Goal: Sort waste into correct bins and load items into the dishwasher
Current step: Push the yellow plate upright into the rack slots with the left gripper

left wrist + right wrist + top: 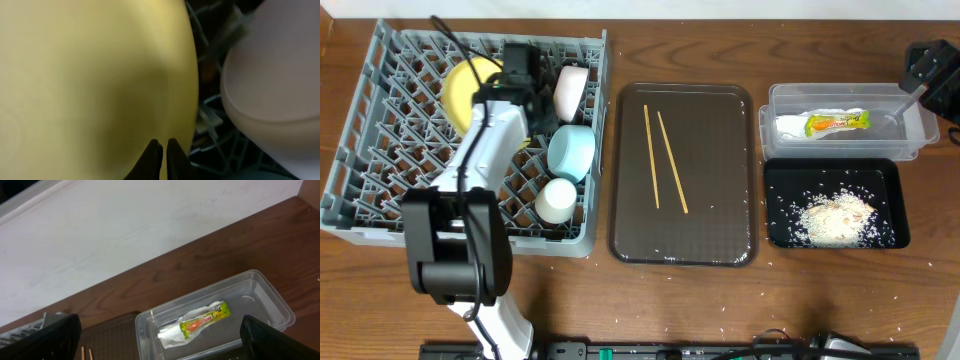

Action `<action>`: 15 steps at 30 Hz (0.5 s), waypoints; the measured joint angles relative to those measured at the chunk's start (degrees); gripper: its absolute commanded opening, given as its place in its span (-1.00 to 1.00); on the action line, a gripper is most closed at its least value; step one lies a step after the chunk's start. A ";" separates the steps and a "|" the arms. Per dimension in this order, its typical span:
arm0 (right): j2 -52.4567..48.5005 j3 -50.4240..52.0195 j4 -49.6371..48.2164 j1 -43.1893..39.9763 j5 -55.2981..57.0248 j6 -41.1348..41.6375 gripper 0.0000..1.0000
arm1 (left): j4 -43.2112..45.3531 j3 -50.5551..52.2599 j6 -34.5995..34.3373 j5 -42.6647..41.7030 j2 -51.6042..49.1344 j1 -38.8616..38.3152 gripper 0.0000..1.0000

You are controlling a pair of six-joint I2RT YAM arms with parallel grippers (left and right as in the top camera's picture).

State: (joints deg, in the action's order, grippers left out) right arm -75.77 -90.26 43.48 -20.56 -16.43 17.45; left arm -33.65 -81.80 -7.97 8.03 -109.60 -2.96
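The grey dishwasher rack (pixel 360 190) on the left holds the yellow plate (pixel 463 92), the white bowl (pixel 570 92), the light blue bowl (pixel 572 150) and the small pale cup (pixel 556 199). My left gripper (pixel 512 62) hangs over the rack against the plate. In the left wrist view the plate (pixel 90 80) fills the picture, the white bowl (pixel 270 80) is on the right, and the gripper (pixel 164 149) is shut on the plate's rim. Two chopsticks (pixel 665 160) lie on the brown tray (pixel 735 230). The wrapper (pixel 835 122) (pixel 202 321) lies in the clear tub (pixel 920 135) (pixel 145 325). Rice scraps (pixel 835 218) sit in the black tray (pixel 890 175). My right gripper (pixel 165 342) (pixel 918 85) hangs open above the tub.
Crumbs are scattered on the wooden table (pixel 820 290) in front of the trays. A pale wall or board (pixel 125 225) runs behind the table. The left arm's base (pixel 556 351) stands at the front left, next to the rack.
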 measured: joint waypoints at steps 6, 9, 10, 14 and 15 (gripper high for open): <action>0.00 0.00 0.02 0.00 0.00 0.00 0.98 | 0.20 0.46 -0.66 4.17 -0.39 -1.55 -0.86; 0.00 0.00 0.02 0.00 0.02 0.00 0.99 | 0.07 0.46 -0.90 5.73 -0.39 -1.55 -0.85; 0.00 0.00 0.02 0.00 0.00 0.00 0.98 | 0.04 0.46 -0.94 6.08 -0.39 -1.55 -0.85; 0.00 0.00 0.02 0.00 0.00 0.00 0.99 | -0.28 0.46 -1.03 6.95 -0.39 -1.55 -0.85; 0.00 0.00 0.02 0.00 0.00 0.00 0.99 | -0.50 0.46 -1.03 7.02 -0.39 -1.55 -0.85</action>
State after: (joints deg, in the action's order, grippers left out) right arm -75.77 -90.26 43.51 -20.56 -16.43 17.45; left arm -34.15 -81.34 -8.99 15.05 -110.00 -4.51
